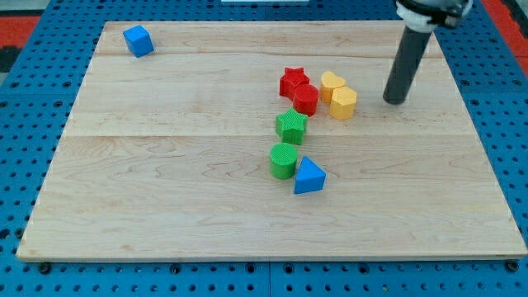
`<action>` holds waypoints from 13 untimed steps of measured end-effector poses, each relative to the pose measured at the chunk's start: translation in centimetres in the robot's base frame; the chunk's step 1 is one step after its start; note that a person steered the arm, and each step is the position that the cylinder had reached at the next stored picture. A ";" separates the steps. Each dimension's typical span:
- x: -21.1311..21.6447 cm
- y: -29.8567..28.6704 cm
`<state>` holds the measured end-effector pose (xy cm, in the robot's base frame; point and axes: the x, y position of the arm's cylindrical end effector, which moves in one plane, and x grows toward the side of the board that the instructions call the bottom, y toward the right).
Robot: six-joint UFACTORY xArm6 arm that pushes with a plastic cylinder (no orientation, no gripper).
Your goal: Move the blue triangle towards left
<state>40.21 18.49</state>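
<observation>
Your blue triangular block (309,176) sits near the board's middle, toward the near edge, touching the green cylinder block (283,161) on its left — that is the main risk: a leftward push would likely shove the cylinder along too, or twist the triangle off line. My tip (394,101), moving, is far and right of it, holding nothing, beside the 2 yellow blocks (339,95); a direct path could clip them. The pale wooden board (165,181) lies on a blue pegboard (33,165), with plenty of bare wood leftward.
</observation>
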 end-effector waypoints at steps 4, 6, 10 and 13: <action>10.3 -9.6; 13.8 -13.1; 13.8 -11.1; 13.8 -8.7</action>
<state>54.05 9.80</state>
